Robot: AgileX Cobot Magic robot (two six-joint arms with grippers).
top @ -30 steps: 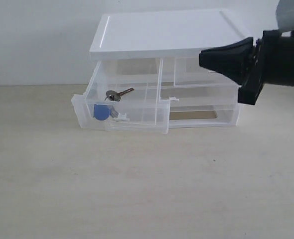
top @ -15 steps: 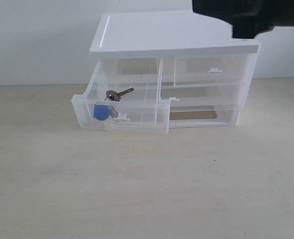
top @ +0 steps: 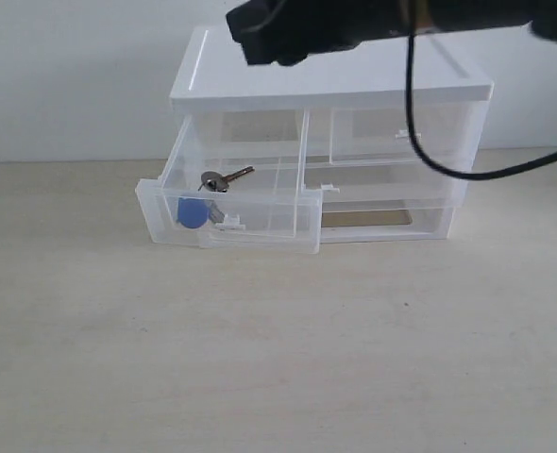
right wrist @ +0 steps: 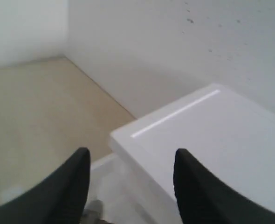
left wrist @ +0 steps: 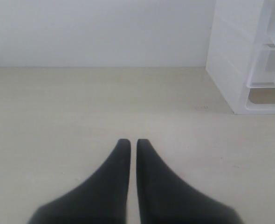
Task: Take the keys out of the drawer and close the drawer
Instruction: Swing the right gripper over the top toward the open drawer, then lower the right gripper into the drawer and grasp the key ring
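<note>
Lying inside the drawer (top: pixel 229 229), which is pulled well out from the upper left of the storage unit (top: pixel 467 132), the keys (top: pixel 213 180) are seen through its clear walls. One silver key is pointed toward the back of the compartment, and the blue fob (top: pixel 192 213) is pressed close to the front wall. The bunch is not touched by either arm. The twin drawer (top: pixel 401 132) on the upper right is pushed in, and the full-width drawer (top: pixel 382 203) beneath is drawn out only slightly. The unit is set on a pale table (top: pixel 278 359) against a light wall. The right gripper (top: pixel 252 36) is reached across from the right in the exterior view and is held above the white top (top: pixel 326 80), near its left rear part, with a black cable (top: pixel 412 94) looped down in front of the unit. In the right wrist view its two dark fingers (right wrist: pixel 72 186) are spread well apart with nothing between them, and a corner of the white top is seen below them. The left gripper (left wrist: pixel 129 142) is held low over bare table, well apart from the unit, whose side is seen at the edge of its wrist view. Its fingers (left wrist: pixel 109 182) are brought almost together, only a thin slit is left between them, and nothing is grasped.
</note>
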